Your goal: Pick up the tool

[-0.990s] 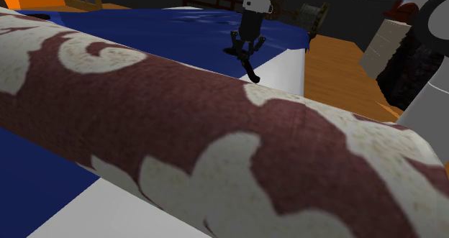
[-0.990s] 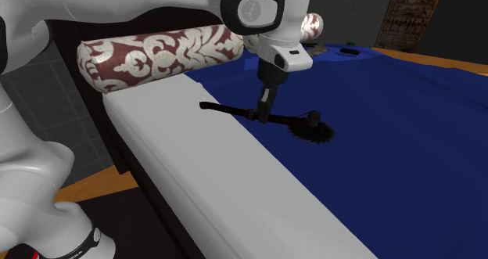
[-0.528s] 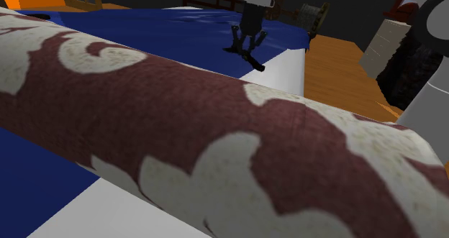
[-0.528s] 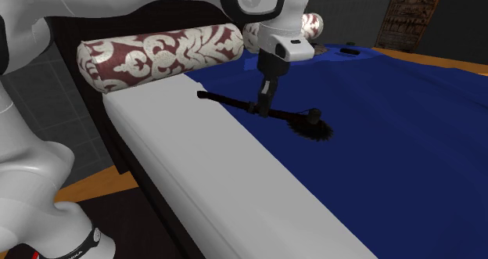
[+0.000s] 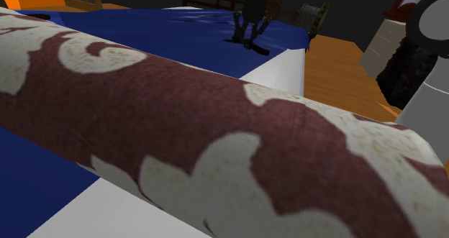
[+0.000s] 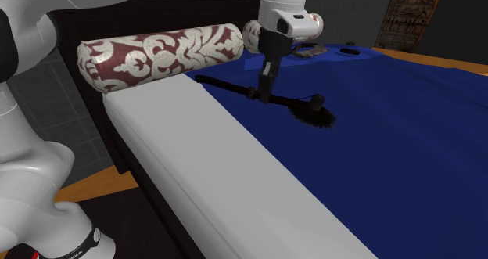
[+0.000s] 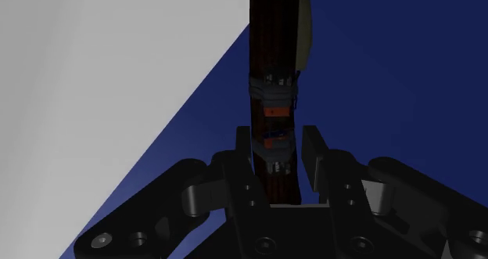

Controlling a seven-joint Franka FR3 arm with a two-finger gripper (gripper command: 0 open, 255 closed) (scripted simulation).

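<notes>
Over the last second the hand point(image 6: 267, 95) has risen and drifted toward the patterned bolster point(image 6: 160, 52). The tool point(image 6: 301, 107) has come up with it from the blue bed cover point(image 6: 407, 140). The tool is a long, dark brush. Its thin handle tip sticks out to one side of the hand and its bristled head point(image 6: 317, 115) to the other, above a shadow on the cover. In the wrist view the 2 fingers point(image 7: 242, 152) pinch the handle point(image 7: 272, 62) at a banded section, with the shaft crossing the gap between them.

The step in hand looks like the lift itself, already under way. The head is probably the heavier end, so the shaft could pivot in the pinch and let that end dip. To do this well, I judge the hand should keep a firm squeeze and rise slowly and straight, without rolling the wrist. What matters most is the room below the hand. Both ends should hang free of the cover before any sideways travel, and the handle tip should keep away from the bolster beside it.
</notes>
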